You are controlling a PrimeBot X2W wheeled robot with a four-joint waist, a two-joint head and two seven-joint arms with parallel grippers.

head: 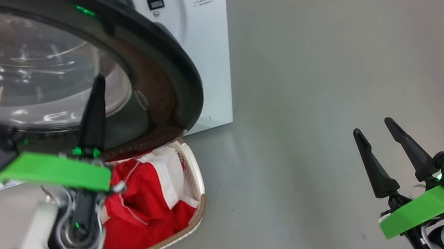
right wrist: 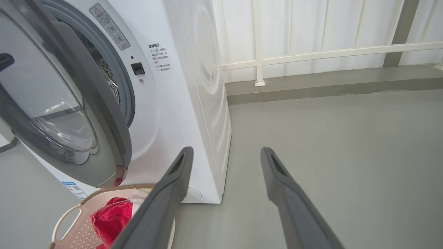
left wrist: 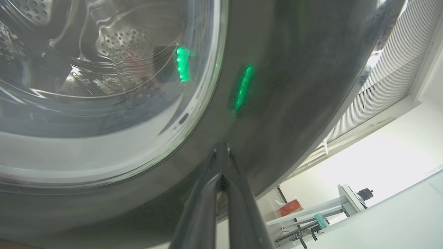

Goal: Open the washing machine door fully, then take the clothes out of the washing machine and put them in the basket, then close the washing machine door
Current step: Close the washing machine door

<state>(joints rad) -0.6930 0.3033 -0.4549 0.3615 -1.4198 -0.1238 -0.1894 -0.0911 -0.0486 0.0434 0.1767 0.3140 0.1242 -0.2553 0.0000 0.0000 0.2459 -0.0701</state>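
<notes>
My left tool (head: 98, 81), fingers pressed together, pointed up at the black rim of the door (head: 185, 77); my right tool (head: 373, 126) hung wide open at four o'clock.

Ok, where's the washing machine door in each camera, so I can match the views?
Head view: the washing machine door sits upper left, its black rim curving above the basket.
Left wrist view: the door close up, left and centre, above the shut left gripper.
Right wrist view: the door at left, ajar from the washing machine.
Shared landmark: its bulging glass window.
</notes>
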